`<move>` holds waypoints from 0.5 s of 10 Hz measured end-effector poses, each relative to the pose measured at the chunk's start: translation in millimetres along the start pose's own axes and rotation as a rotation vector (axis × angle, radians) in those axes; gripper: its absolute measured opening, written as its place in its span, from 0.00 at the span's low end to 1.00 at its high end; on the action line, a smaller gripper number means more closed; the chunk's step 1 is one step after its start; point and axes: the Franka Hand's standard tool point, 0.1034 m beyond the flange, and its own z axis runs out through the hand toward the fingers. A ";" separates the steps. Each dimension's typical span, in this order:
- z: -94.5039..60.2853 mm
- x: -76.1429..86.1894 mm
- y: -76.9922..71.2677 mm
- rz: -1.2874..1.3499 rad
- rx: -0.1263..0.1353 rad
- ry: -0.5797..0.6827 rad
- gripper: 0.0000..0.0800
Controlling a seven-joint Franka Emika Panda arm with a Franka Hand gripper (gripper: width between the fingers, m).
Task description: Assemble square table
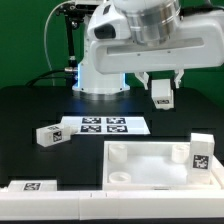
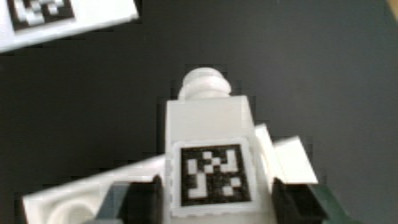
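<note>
My gripper [image 1: 163,87] hangs above the black table behind the tabletop, shut on a short white leg [image 1: 162,98] with a tag. In the wrist view the leg [image 2: 214,140] sits between the two dark fingers [image 2: 135,202], its round peg pointing away from my gripper [image 2: 217,204]. The white square tabletop [image 1: 125,178] lies rim up at the front. One leg [image 1: 200,153] stands in its corner at the exterior view's right. Another leg [image 1: 48,136] lies on the table at the exterior view's left. A white part [image 2: 63,200] shows under the held leg.
The marker board [image 1: 105,125] lies flat between the lying leg and the robot base [image 1: 100,75]. A long white bar runs along the front, with a tagged leg behind it at the exterior view's left. A white tagged piece [image 2: 54,20] shows at the wrist view's edge.
</note>
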 end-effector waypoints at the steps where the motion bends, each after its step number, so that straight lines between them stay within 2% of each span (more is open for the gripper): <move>1: -10.6 18.5 9.6 -0.048 0.008 0.034 0.36; 2: -32.3 42.0 12.7 -0.094 -0.011 0.110 0.36; 3: -54.7 55.9 5.2 -0.131 -0.039 0.198 0.36; 4: -63.1 55.0 -4.0 -0.136 -0.043 0.244 0.36; 5: -62.8 61.1 -4.0 -0.140 -0.037 0.343 0.36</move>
